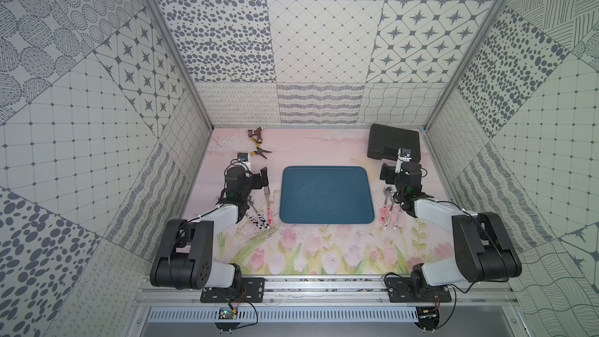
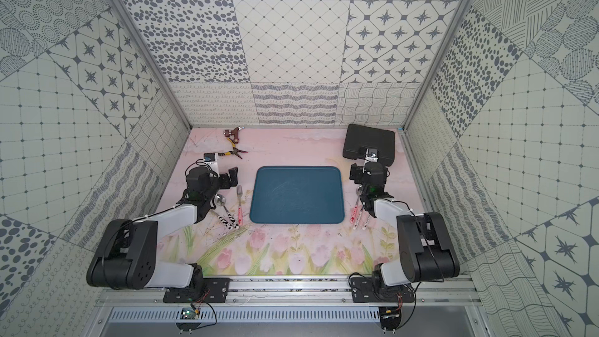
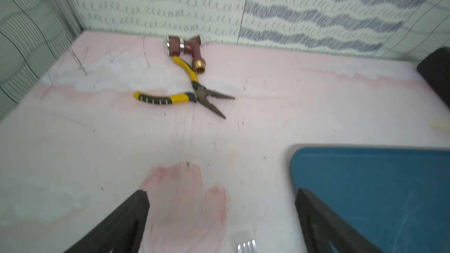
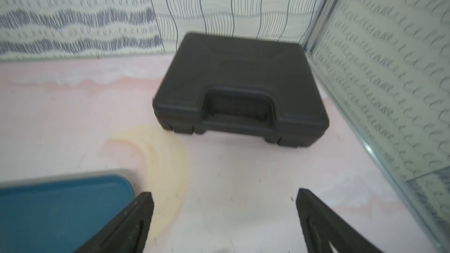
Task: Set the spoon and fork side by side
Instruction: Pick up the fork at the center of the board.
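A fork with a pink handle lies left of the blue tray, next to a spoon with a black-and-white spotted handle. The fork's tines show in the left wrist view. My left gripper hangs open just beyond the fork's tines, with nothing between its fingers. Right of the tray lies a pink-handled spoon beside another pale handle, whose head is hidden under my right arm. My right gripper is open and empty beyond them.
A black case sits at the back right, close ahead of the right gripper. Yellow-handled pliers and a brown hose nozzle lie at the back left. Patterned walls enclose the table.
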